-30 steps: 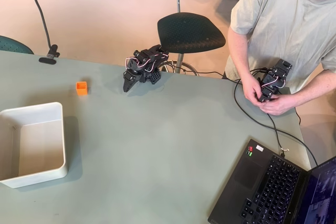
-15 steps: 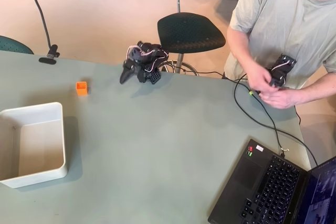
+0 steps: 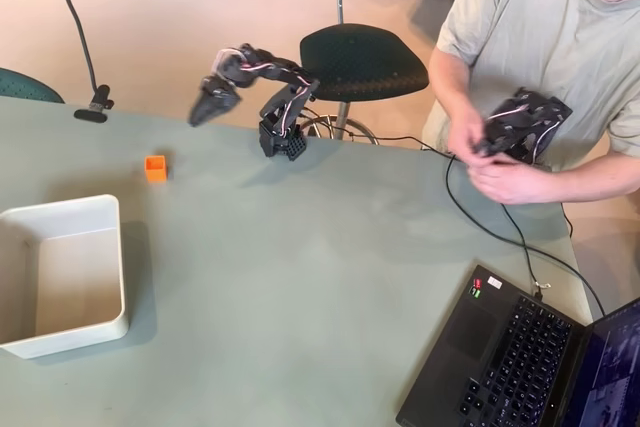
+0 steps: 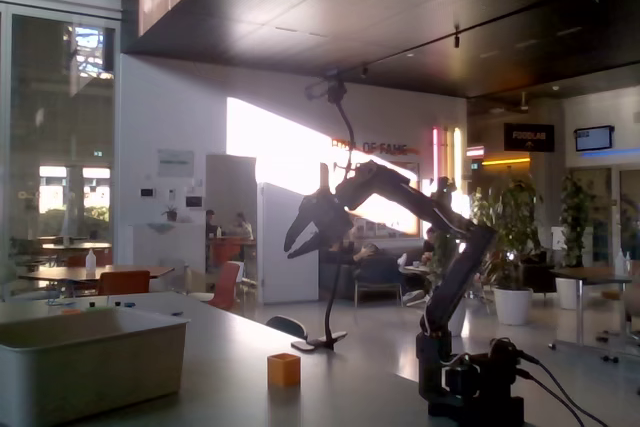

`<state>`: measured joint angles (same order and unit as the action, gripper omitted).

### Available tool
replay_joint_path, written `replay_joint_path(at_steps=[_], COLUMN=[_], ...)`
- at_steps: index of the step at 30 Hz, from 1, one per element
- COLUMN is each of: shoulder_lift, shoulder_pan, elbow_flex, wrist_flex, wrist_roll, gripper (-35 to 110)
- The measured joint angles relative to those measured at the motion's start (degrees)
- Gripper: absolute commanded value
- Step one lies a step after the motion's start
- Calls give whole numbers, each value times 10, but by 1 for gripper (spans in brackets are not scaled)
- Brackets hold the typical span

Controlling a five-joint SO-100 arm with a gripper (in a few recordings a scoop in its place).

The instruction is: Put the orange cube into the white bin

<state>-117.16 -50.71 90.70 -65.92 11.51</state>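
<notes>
The orange cube (image 3: 155,168) sits on the grey-green table, a short way beyond the far right corner of the white bin (image 3: 62,210). In the fixed view the cube (image 4: 284,369) stands right of the bin (image 4: 90,359). My gripper (image 3: 205,107) is raised in the air, reaching left from the arm's base (image 3: 283,139), above and to the right of the cube and well apart from it. Against the bright background of the fixed view, the gripper (image 4: 298,242) slants down to the left with its fingers slightly apart and nothing between them. The bin holds nothing.
A laptop (image 3: 520,357) lies at the table's near right corner, and a black cable (image 3: 480,217) runs across the right side. A clamp (image 3: 92,107) sits at the far left edge. A chair (image 3: 360,59) and a person stand beyond the table.
The arm has unfolded from its low pose by the base. The gripper has risen and swung left toward the cube's side. Cube and bin have not moved.
</notes>
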Motion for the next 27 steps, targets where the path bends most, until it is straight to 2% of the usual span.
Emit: replay_joint_path(at_steps=[6,9,21,27], shoulder_lift=[243,319,432,446], shoulder_pan=[-72,-72,-80,-76], elbow_flex=[-108,-145,-180,-184], wrist_flex=[-50,-56,-64,-109], wrist_roll=[0,1,52,55], gripper=[4,6,44,54])
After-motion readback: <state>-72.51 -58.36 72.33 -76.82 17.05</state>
